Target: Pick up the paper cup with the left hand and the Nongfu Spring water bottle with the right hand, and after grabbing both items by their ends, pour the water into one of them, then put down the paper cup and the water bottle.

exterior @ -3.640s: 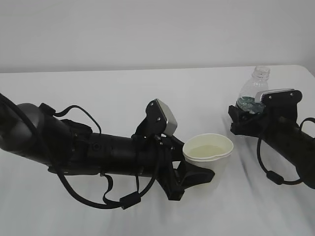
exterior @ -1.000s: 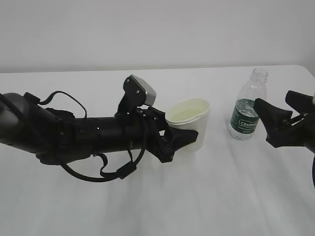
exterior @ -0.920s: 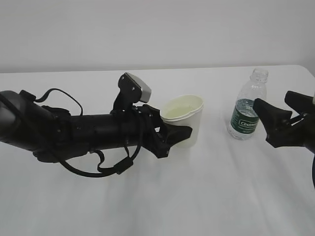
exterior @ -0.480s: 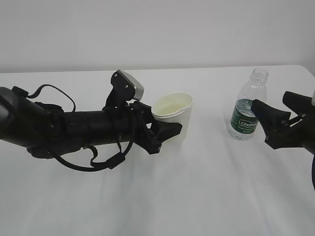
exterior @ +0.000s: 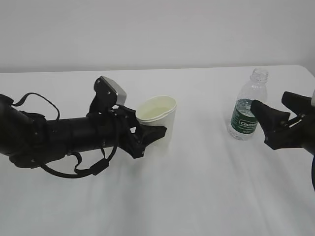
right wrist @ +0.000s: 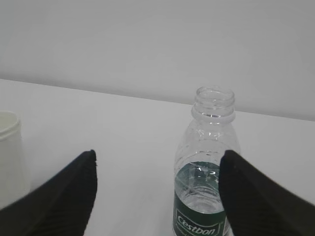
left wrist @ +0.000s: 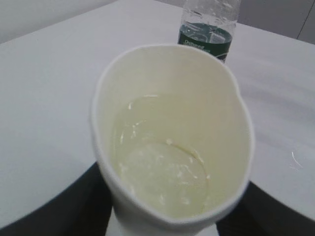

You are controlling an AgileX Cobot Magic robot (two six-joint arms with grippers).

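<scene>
The paper cup (exterior: 157, 118) is off-white and smooth, tapering downward under a rolled rim that is squeezed from round into a lopsided oval; its cream inside holds a shallow pool of clear water (left wrist: 165, 172) flecked with small bright glints. The left hand (exterior: 147, 135), matt black on a bulky arm with looping cables and a grey square plate, has its jaws pressed to both sides of the cup's lower wall, gripping it upright left of the middle of the white table (exterior: 197, 196). Set against the earlier exterior pictures, arm and cup together have travelled leftward, away from the bottle, so the gap between the two things has widened. The water bottle (exterior: 248, 105) is clear ribbed plastic, capless, with a threaded neck, standing upright on the table at the right where it stood a second ago. Its dark green label reads "Cestbon" in white lettering in the right wrist view, with a little water visible behind it. The right hand (exterior: 278, 120) sits just beside the bottle with its black ridged jaws spread wide and nothing between them, free of the plastic, much as it was a second ago
</scene>
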